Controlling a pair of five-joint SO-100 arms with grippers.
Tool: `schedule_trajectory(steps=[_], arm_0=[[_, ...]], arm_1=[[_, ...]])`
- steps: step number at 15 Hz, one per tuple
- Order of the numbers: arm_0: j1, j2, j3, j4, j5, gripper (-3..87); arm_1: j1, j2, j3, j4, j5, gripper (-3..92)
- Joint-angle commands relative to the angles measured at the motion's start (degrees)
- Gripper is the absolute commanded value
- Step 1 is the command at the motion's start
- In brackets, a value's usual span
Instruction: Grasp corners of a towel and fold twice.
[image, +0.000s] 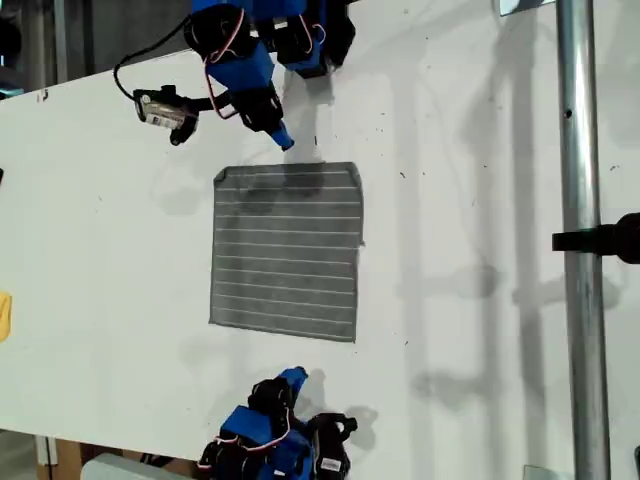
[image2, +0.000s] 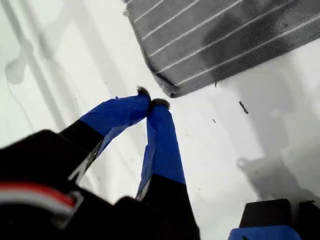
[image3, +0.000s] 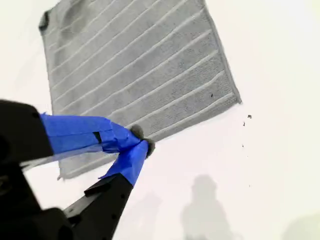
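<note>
At the middle of the white worktop (image: 480, 200) the striped grey towel (image: 287, 250) lay flat, apparently unfolded. My first end effector (image2: 151, 101) and my second end effector (image3: 142, 139) were both pinched closed, empty, just off opposite towel edges. Judged stage: pre-grasp. Next, each must open and take a corner.

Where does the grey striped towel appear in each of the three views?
Exterior view: the towel lies flat at the middle of the white table, between the two arms.
First wrist view: only a corner shows, just beyond my first gripper.
Second wrist view: nearly all shows, beyond my second gripper.
Shared landmark: its white stripes.
</note>
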Motion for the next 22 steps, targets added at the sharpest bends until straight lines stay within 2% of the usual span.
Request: schedule_trajectory(steps=[1, 2, 3, 5, 6, 7, 8, 11, 17, 22], arm_0=[[1.6, -7.7, -15.9, 5.0, 2.5, -3.0], [1.4, -8.9, -18.3, 5.7, 4.3, -3.0], [1.1, -9.0, -19.2, 6.1, 5.9, -3.0], [0.9, -8.7, -19.2, 7.6, 10.3, -2.7], [1.1, -8.7, -19.3, 8.3, 12.0, 1.2], [0.9, -9.0, -19.3, 9.0, 13.2, 7.6], [0.6, -9.0, -19.0, 9.3, 13.6, 10.1], [-0.3, -9.1, -16.7, 8.9, 12.5, 10.5], [0.0, -9.2, -14.2, 7.8, 11.2, 10.1], [0.0, -9.3, -13.3, 7.4, 10.4, 9.9]], arm_1=[[-1.8, -9.3, -18.5, 6.4, -2.5, -0.2], [-2.5, -12.1, -22.4, 7.6, -2.7, 2.2], [-2.8, -13.7, -24.3, 8.0, -3.0, 8.6], [-3.3, -16.3, -25.3, 9.8, -3.0, 28.8], [-3.3, -18.2, -26.0, 11.1, -3.5, 34.7], [-3.3, -19.6, -26.0, 11.5, -4.5, 38.5], [-3.3, -21.9, -25.3, 12.3, -5.3, 40.7], [-4.4, -28.2, -16.2, 7.0, -6.4, 42.1], [-4.8, -41.7, 0.0, -15.3, -10.3, 37.9], [-2.4, -45.2, 0.8, -19.0, -13.4, 34.7]])
